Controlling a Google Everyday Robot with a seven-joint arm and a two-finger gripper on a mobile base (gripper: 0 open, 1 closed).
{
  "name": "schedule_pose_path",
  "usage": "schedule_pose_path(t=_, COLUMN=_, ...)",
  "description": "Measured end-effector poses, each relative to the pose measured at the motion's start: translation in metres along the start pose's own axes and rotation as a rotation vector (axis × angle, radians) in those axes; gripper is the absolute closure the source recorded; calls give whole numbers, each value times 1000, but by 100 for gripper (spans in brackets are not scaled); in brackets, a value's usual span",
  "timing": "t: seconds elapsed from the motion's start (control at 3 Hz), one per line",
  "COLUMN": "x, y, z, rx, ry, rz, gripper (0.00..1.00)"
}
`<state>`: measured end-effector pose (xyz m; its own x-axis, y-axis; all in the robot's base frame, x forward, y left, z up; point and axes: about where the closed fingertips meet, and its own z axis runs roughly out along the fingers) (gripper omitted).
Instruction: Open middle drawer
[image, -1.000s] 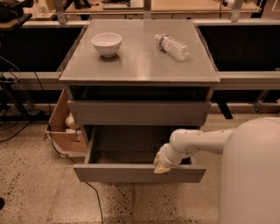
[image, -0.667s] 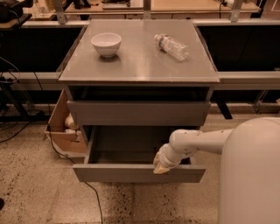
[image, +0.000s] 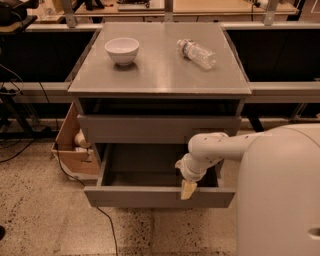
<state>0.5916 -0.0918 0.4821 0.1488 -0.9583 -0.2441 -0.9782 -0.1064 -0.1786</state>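
The middle drawer (image: 150, 196) stands pulled well out from the front of the cabinet (image: 239, 107), its grey inside open to view and apparently bare, while the taller top drawer (image: 160, 128) above it sits flush in the cabinet. The bottom drawer is hidden beneath the open one. By my judgement the task is done or nearly so; at most a last short pull of the front is left. The gripper (image: 188, 189) hangs from the white arm (image: 215, 147) at the drawer's front wall, right of the cabinet's centre line, touching or overlapping the top edge of that wall. It is released, not clamped on the edge. A white bowl (image: 122, 50) and a plastic bottle (image: 196, 53) rest on the cabinet's top surface (image: 160, 75).
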Motion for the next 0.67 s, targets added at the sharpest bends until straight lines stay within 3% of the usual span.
schedule_pose_path(t=0.33, x=-4, y=-18, z=-23, rx=-11, ry=25, rz=-33, gripper=100)
schedule_pose_path(t=0.67, x=-3, y=-37, z=-29, rx=-8, ry=-4, rz=-28, gripper=100)
